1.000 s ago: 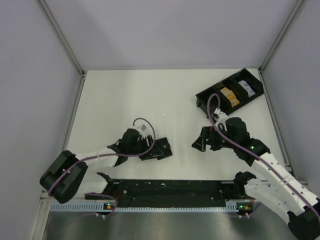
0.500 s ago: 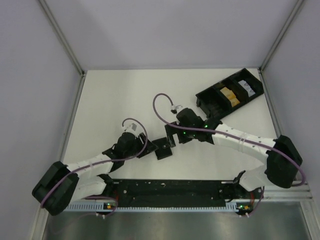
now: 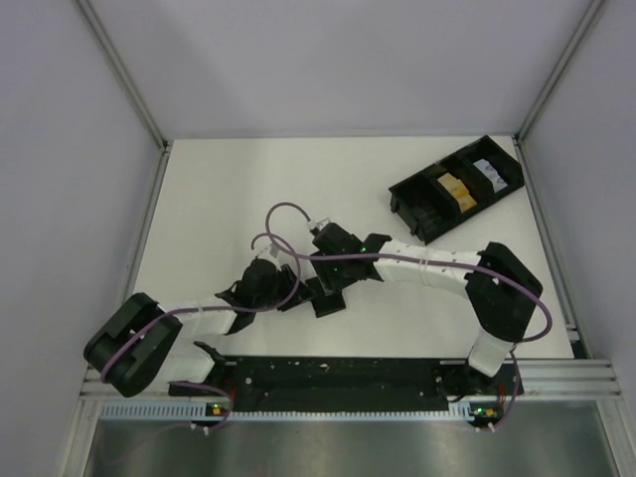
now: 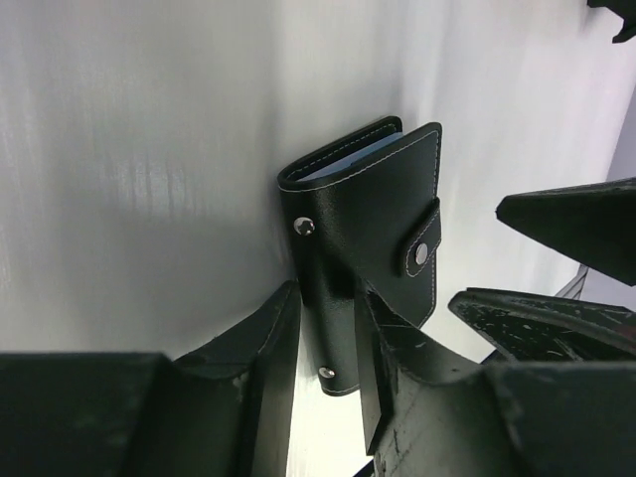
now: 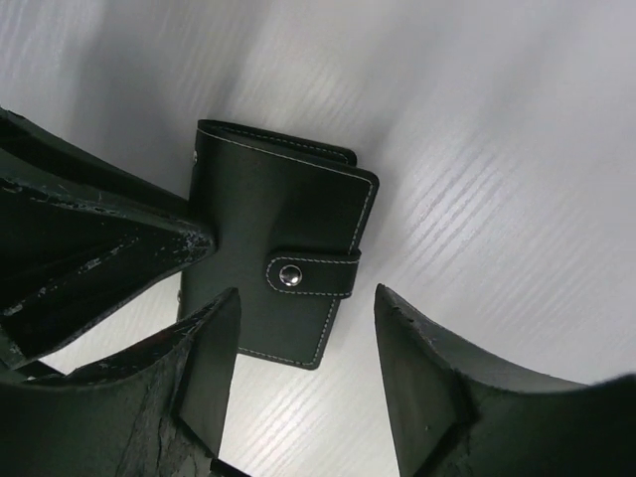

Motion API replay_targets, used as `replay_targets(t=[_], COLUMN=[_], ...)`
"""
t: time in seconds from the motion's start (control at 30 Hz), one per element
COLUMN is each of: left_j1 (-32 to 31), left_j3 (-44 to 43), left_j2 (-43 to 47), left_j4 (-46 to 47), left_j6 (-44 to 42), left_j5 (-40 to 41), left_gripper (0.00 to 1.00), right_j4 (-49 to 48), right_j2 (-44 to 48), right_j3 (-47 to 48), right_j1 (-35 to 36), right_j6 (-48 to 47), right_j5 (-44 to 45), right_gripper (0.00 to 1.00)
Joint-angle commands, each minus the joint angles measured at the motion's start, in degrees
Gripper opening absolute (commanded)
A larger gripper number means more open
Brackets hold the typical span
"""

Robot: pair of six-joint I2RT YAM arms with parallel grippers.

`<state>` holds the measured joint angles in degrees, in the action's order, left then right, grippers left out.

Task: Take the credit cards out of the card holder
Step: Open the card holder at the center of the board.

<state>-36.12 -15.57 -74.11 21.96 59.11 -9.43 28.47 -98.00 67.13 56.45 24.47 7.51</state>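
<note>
Okay, card holder point(image 5: 273, 248) lies flat mid-table point(image 3: 229, 199), snapped closed, and no cards show. My left gripper point(image 4: 333, 318) is closing at the spine edge of it, fingers still apart. My right gripper point(image 5: 308, 291) hangs over the strap point(image 5: 310, 272) side, fingers apart, touching nothing I can see.

Risks: the left gripper has no grip on it yet, so tugging the strap could twist or slide the holder. My right fingers may catch the whole cover instead of the strap. Both grippers sit close and could bump.
</note>
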Motion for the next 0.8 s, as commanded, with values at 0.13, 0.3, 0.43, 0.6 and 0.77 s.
replay_targets(t=[0.13, 0.3, 0.43, 0.6, 0.77], left_j1=[-0.2, -0.3, -0.3, -0.4, -0.4], left_j3=[1.7, 2.0, 2.0, 2.2, 3.1], left_j2=[-2.4, -2.2, -2.1, -2.4, -3.0], left_j4=[4.8, 5.0, 5.0, 5.1, 5.2], left_j6=[0.9, 1.0, 1.0, 1.0, 1.0], left_j5=[-1.4, -1.3, -1.3, -1.0, -0.1], left_gripper=[0.27, 0.27, 0.27, 0.26, 0.22], right_j4=[-0.5, -0.3, -0.3, -0.2, 2.4], right_j2=[-3.3, -5.1, -6.4, -7.7, -9.7], right_j3=[4.6, 4.1, 4.1, 3.8, 3.9], right_j1=[1.7, 2.0, 2.3, 3.1, 4.5], right_j6=[1.2, 1.8, 1.9, 2.1, 2.9], right_j5=[0.8, 1.3, 1.7, 2.7, 5.4], right_gripper=[0.49, 0.44, 0.40, 0.39, 0.40])
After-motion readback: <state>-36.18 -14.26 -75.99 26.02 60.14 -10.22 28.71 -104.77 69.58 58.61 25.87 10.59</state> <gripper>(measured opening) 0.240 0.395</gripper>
